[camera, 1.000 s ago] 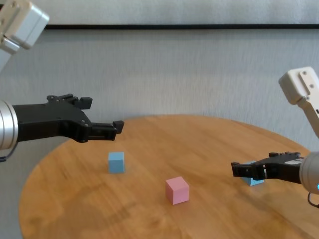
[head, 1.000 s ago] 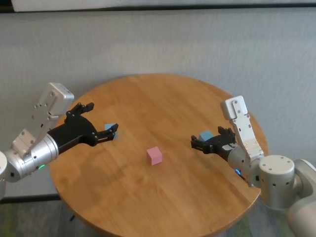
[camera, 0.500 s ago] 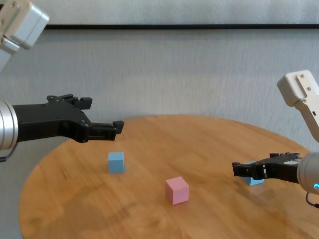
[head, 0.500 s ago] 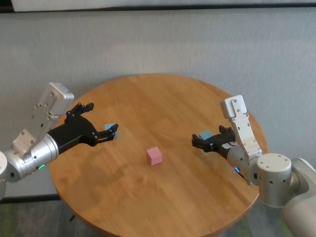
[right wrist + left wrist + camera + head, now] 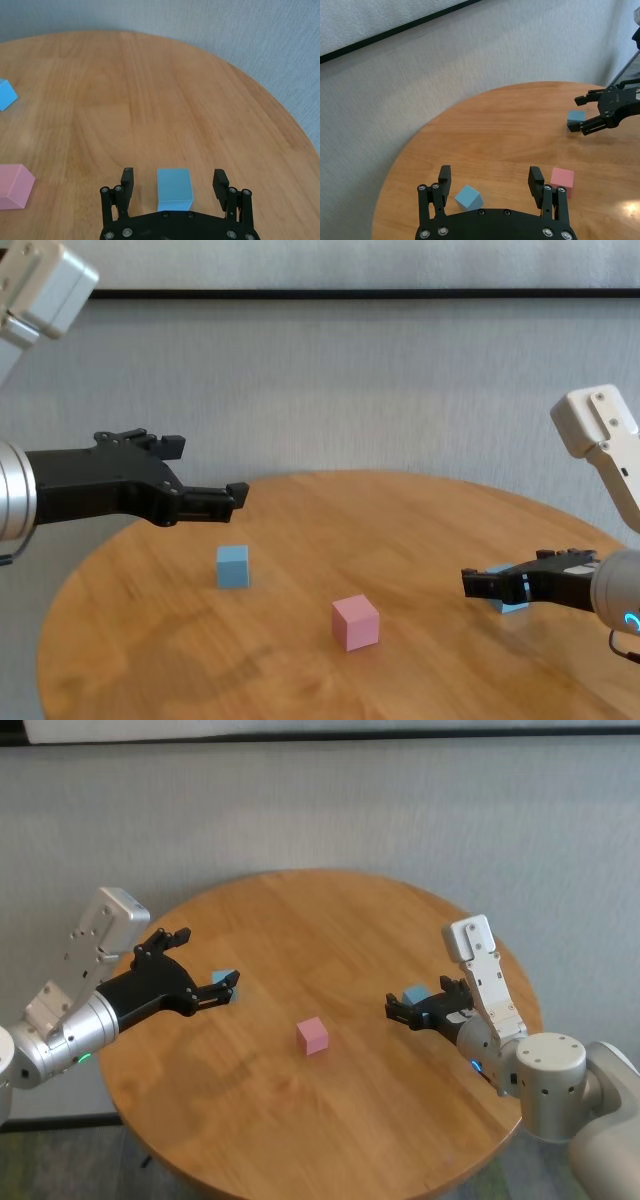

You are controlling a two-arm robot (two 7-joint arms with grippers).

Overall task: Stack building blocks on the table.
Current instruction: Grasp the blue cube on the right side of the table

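Three small matte cubes flat on round wood-grain table [image 5: 330, 910], none stacked. Pink block [image 5: 312, 1035] mid-table, well apart from both grippers. One blue block [image 5: 222, 981] below left gripper [image 5: 226, 988] tips. Other blue block [image 5: 174, 189] between spread fingers of right gripper [image 5: 174, 186], untouched.

Left arm [image 5: 70, 1020]: ribbed silver cylinder, small green light, white boxy wrist housing, matte black gripper [image 5: 222, 987] with slim fingers. Right arm [image 5: 545, 1085]: rounded grey-white joint shell with screw holes, blue light, white boxy housing, black gripper [image 5: 400, 1010]. Silver screws dot gripper bases.
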